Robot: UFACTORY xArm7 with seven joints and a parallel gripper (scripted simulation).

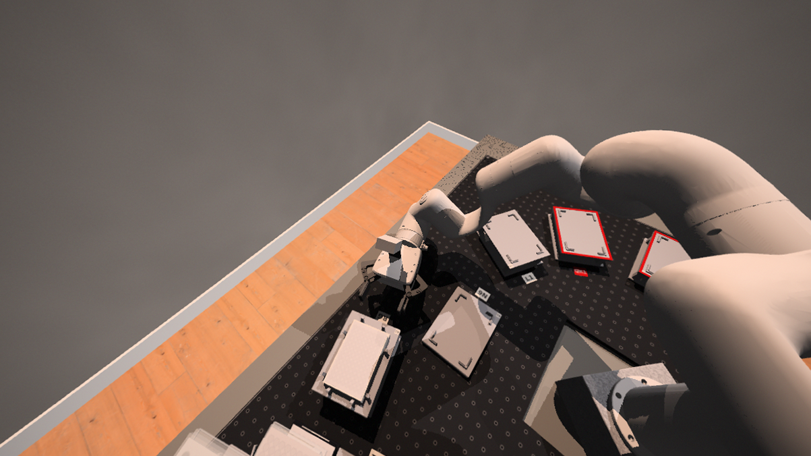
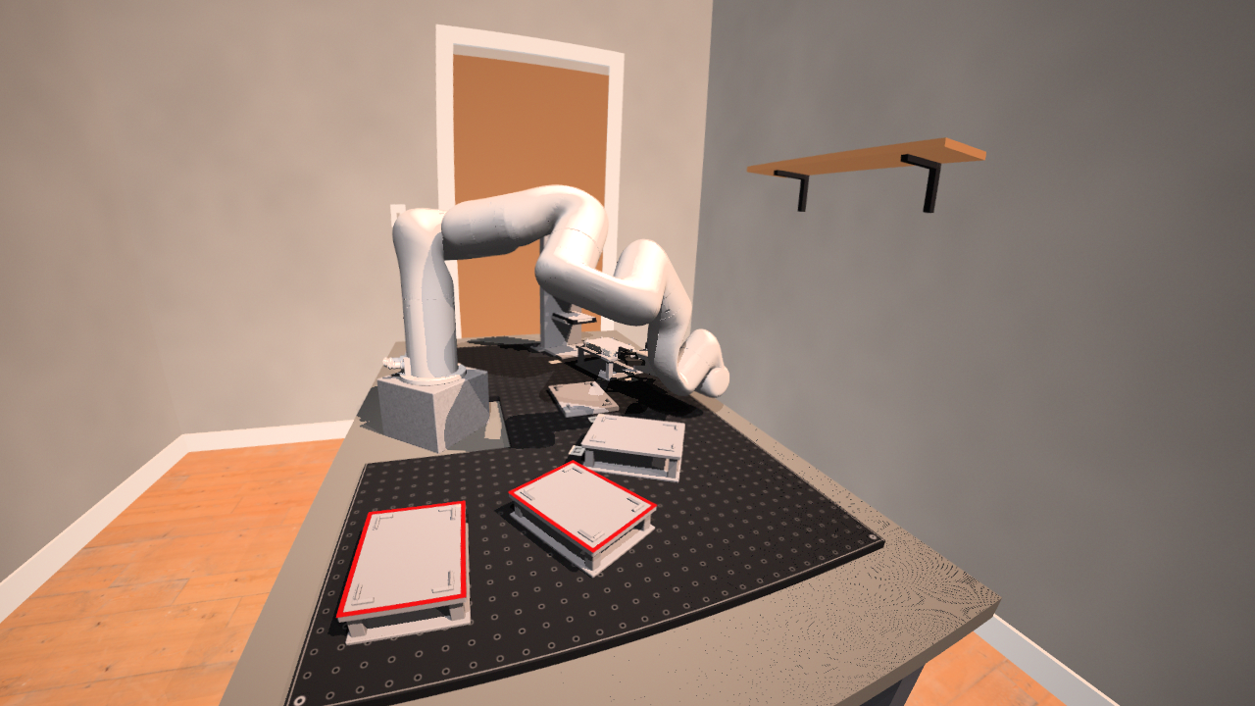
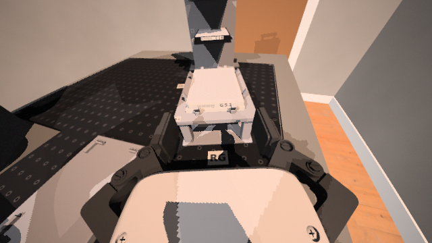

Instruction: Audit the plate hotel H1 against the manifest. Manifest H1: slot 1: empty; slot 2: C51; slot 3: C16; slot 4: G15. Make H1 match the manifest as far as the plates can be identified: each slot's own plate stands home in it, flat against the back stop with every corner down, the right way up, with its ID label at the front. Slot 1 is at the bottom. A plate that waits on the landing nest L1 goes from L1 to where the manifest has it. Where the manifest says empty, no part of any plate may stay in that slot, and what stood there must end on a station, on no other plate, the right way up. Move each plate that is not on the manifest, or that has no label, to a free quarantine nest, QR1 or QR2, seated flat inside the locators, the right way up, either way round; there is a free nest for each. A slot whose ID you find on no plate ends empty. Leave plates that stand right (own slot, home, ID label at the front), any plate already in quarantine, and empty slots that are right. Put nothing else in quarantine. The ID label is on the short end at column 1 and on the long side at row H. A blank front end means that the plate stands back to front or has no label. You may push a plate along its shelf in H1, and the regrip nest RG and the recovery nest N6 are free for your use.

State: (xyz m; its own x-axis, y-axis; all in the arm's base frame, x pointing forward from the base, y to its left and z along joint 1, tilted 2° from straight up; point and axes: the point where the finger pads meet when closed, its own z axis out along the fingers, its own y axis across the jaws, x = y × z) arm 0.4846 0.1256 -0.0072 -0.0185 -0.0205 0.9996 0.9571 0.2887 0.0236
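Observation:
My gripper [image 1: 383, 295] [image 3: 214, 119] is open and empty. It hovers level just in front of the regrip nest RG [image 1: 320, 385] [image 3: 216, 118], a little back from it. A white plate [image 1: 355, 358] [image 3: 214, 84] lies flat on RG, right way up, and its near short end carries a label that reads like G51. Behind it stands the plate hotel H1 [image 3: 204, 50] [image 1: 292, 449]. One plate [image 3: 212, 35] shows in a lower slot, with a label strip too small to read. The other slots are hidden.
The empty nest N6 [image 1: 462, 328] [image 3: 84, 169] [image 2: 583, 396] lies to my left. The landing nest L1 [image 1: 514, 236] [image 2: 633, 436] and the two red-framed quarantine nests [image 1: 580, 233] [image 1: 661, 254] [image 2: 583, 504] [image 2: 408, 557] are bare. The table edge runs close on my right.

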